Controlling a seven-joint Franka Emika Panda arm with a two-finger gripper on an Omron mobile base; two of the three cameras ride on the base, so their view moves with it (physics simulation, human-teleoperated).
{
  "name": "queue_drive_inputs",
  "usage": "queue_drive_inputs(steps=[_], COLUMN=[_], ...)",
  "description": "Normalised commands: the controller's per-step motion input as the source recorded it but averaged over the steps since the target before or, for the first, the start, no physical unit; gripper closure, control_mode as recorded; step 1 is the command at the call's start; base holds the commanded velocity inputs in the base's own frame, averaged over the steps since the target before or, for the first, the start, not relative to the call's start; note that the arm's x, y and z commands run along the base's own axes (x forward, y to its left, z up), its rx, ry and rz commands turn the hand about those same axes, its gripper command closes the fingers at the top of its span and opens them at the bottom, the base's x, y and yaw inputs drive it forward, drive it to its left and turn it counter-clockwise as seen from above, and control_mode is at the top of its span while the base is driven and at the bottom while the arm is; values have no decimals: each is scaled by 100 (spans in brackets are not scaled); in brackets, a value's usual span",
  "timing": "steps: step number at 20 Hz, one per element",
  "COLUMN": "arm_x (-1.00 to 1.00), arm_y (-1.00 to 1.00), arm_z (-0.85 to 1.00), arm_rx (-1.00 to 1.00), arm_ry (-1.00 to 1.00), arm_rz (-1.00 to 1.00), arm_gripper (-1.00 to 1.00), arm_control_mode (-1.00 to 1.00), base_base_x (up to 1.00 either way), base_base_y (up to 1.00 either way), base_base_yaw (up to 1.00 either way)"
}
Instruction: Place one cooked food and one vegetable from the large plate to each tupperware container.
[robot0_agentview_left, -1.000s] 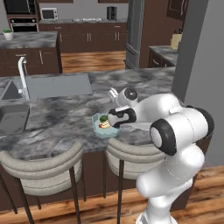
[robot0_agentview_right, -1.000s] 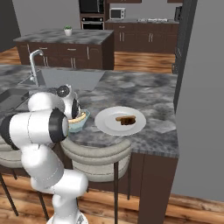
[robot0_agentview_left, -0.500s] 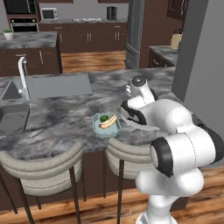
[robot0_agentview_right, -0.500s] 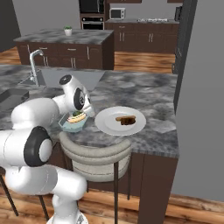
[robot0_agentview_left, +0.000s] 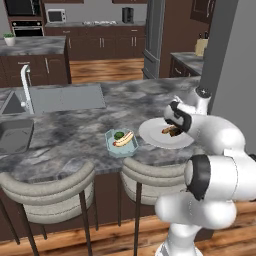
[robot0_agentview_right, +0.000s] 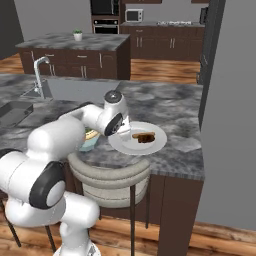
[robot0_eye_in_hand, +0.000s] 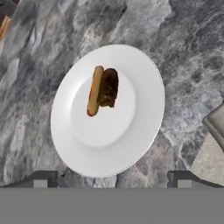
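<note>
Grey marbled counter (robot0_agentview_left: 75, 135) spanning the kitchen island, steel sink (robot0_agentview_left: 62, 97) set into it toward 10 o'clock in the left base view. Large white plate (robot0_eye_in_hand: 144, 131) near the counter's front edge, carrying two pieces side by side and touching: orange-brown elongated piece (robot0_eye_in_hand: 94, 90) toward 9 o'clock, darker brown lump (robot0_eye_in_hand: 108, 87) toward 3 o'clock. Pale blue-green tub (robot0_agentview_left: 121, 143) just beside the plate at 9 o'clock in the left base view, holding sausage bun (robot0_agentview_left: 124, 139) and dark green vegetable (robot0_agentview_left: 118, 134). Grey tub (robot0_agentview_left: 15, 135) well apart, far toward 9 o'clock beside the sink. Gripper (robot0_eye_in_hand: 112, 177) hovering above the plate's left rim, fingers (robot0_eye_in_hand: 43, 178) spread wide, holding nothing.
</note>
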Motion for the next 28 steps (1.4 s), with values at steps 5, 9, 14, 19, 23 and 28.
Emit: queue_drive_inputs(steps=[5, 9, 14, 19, 23, 28], arm_x=[0, 13, 36, 47, 49, 47], arm_y=[-83, -36, 10, 8, 4, 0], arm_z=[-21, -52, -48, -29, -38, -29], arm_rx=[9, 1, 0, 0, 0, 0], arm_ry=[6, 13, 7, 2, 2, 0], arm_rz=[10, 8, 1, 0, 0, 0], arm_gripper=[-100, -100, -100, -100, -100, -100], arm_control_mode=[-100, -100, -100, -100, -100, -100], base_base_x=[0, 0, 0, 0, 0, 0], base_base_y=[0, 0, 0, 0, 0, 0], base_base_yaw=[0, 0, 0, 0, 0, 0])
